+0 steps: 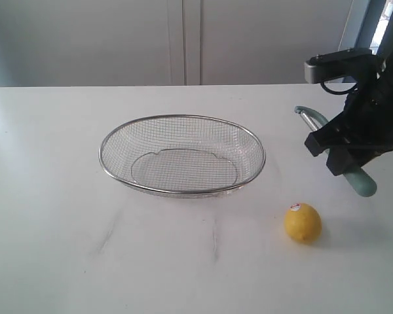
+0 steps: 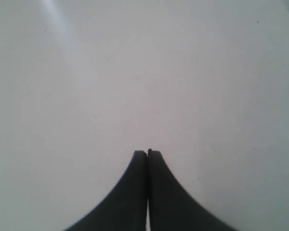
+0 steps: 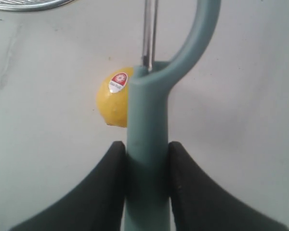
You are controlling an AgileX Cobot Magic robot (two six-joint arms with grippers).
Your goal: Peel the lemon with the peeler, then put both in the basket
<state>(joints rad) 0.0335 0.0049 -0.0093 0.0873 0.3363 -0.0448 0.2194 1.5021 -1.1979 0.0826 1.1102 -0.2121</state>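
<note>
The yellow lemon [image 1: 302,222] with its red-and-white sticker rests on the white table, in front of and to the right of the wire basket [image 1: 182,118]. My right gripper [image 1: 334,154] is shut on the teal handle of the peeler [image 1: 360,182], held above the table behind the lemon. In the right wrist view the peeler [image 3: 147,144] runs between the fingers, and the lemon [image 3: 113,98] lies beyond it on the table. My left gripper [image 2: 148,153] is shut on nothing over bare table; it does not show in the exterior view.
The white table [image 1: 52,216] stretches wide to the left and front. A pale wall stands behind the table. The basket rim [image 3: 29,6] shows at an edge of the right wrist view.
</note>
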